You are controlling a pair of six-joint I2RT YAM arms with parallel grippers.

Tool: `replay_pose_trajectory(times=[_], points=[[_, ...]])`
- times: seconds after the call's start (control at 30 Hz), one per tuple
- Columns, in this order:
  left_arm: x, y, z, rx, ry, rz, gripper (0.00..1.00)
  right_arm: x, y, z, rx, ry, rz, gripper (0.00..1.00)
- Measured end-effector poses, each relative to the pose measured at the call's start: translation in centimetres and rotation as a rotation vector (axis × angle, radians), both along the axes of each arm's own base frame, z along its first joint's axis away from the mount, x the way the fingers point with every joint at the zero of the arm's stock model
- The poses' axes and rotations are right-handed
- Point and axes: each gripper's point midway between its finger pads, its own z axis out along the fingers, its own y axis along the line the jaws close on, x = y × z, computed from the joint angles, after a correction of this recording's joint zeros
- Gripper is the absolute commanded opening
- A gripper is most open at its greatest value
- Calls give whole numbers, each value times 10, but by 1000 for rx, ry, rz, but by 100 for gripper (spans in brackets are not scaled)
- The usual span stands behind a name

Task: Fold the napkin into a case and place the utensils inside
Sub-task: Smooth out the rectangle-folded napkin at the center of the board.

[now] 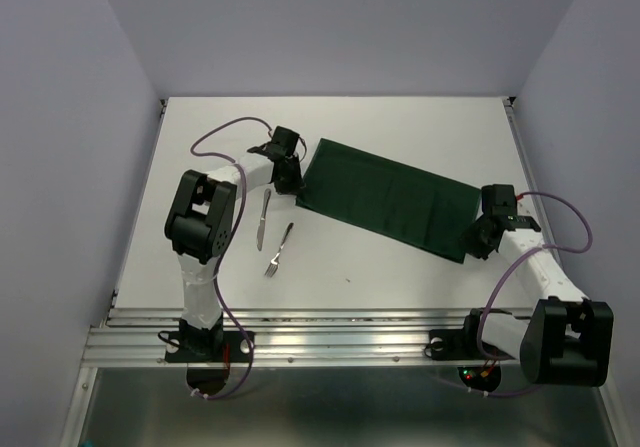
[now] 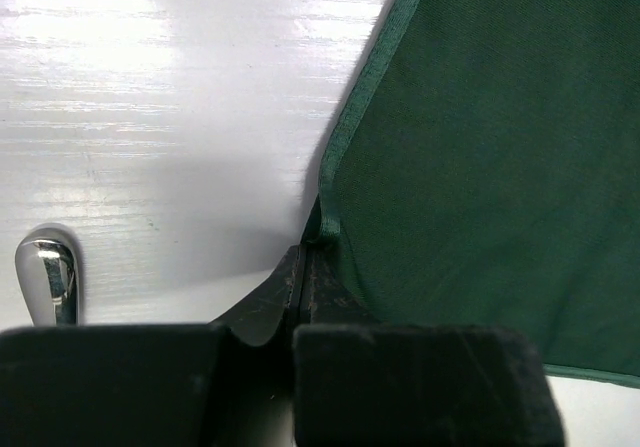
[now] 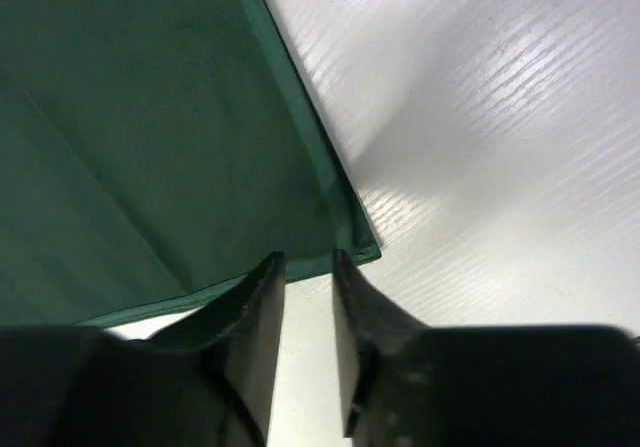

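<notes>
The dark green napkin (image 1: pixel 390 199) lies flat on the white table as a long folded rectangle, slanting from back left to front right. My left gripper (image 1: pixel 292 188) is at its near left corner, and the left wrist view shows the gripper (image 2: pixel 304 257) shut on that corner of the napkin (image 2: pixel 480 167). My right gripper (image 1: pixel 474 248) is at the near right corner; the right wrist view shows it (image 3: pixel 306 262) open, its tips reaching over the napkin's edge (image 3: pixel 150 137). The silver knife (image 1: pixel 263 217) and fork (image 1: pixel 278 249) lie side by side left of the napkin.
The knife's rounded handle end (image 2: pixel 47 279) shows close to the left gripper's left side. A metal rail (image 1: pixel 330 332) runs along the table's near edge. Pale walls close in the table at the back and on both sides.
</notes>
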Motion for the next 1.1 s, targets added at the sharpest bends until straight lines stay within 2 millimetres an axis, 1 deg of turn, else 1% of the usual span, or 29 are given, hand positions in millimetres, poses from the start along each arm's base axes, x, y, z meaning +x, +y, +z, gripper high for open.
replay_pose_trajectory(times=[0.03,0.07,0.1,0.13,0.2,0.23,0.27,0.33,0.43,0.5,0.53,0.57,0.6,0.63,0.67,0.7,0.77,0.83,0.9,1.0,1.1], points=[[0,0,0,1,0,0,27,0,0,0,0,-1,-2,59],[0,1,0,5,-1,0,35,0,0,0,-1,-1,0,63],[0,1,0,5,0,3,44,0,-1,0,-3,-1,-1,64],[0,1,0,6,-1,1,60,0,-1,0,-4,-1,-2,68],[2,0,2,1,-7,8,71,0,-2,0,-13,0,-3,69],[4,0,5,6,-16,4,74,0,-4,2,-22,1,-4,70],[5,0,6,10,-19,4,75,1,-6,4,-31,-1,-4,70],[4,1,8,27,-20,6,75,6,-9,11,-48,-13,-3,70],[4,4,11,61,-23,12,75,20,-13,30,-75,-64,4,66],[5,1,18,78,-38,10,74,30,-14,40,-81,-95,18,58],[6,-3,23,81,-49,5,72,33,-12,41,-77,-103,28,50],[7,-8,28,82,-63,-2,71,38,-9,42,-62,-115,43,45],[8,-13,32,80,-76,-10,67,40,-6,41,-48,-120,54,42],[9,-18,37,77,-88,-19,60,43,-1,39,-27,-118,75,35],[10,-23,41,73,-99,-27,56,45,5,36,2,-117,94,31],[10,-27,43,70,-107,-36,48,48,11,32,29,-121,117,26],[9,-35,47,65,-117,-56,41,48,23,25,69,-109,152,22],[8,-39,48,64,-120,-65,33,47,33,18,99,-95,186,20],[8,-39,46,65,-117,-65,29,46,41,13,122,-85,209,20],[9,-39,38,74,-108,-69,29,46,48,5,147,-73,230,19],[8,-37,22,91,-80,-67,30,44,51,-8,164,-38,234,20]])
